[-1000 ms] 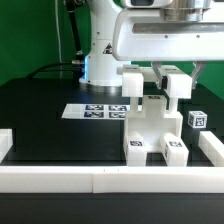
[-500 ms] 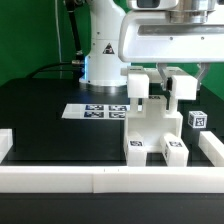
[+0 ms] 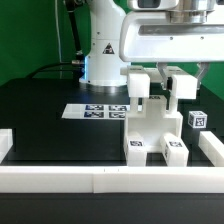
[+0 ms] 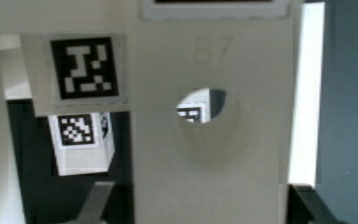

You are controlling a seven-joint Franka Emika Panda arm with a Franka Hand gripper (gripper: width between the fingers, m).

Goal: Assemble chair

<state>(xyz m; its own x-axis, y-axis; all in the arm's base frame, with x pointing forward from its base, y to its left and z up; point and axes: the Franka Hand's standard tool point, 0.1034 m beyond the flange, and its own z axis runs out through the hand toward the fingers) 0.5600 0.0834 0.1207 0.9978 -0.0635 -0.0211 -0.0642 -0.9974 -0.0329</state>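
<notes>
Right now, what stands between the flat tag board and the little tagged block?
The partly built white chair stands between the marker board and the small tagged block, as the exterior view shows.

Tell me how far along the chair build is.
Done: several parts stand joined as a partial chair. In hand: the claw is shut on its upper part. Left: a small tagged block sits loose beside it, not yet attached.

The hand (image 4: 202, 203)'s fingers (image 4: 101, 205) grip a white, tagged chair part (image 4: 229, 150).
</notes>
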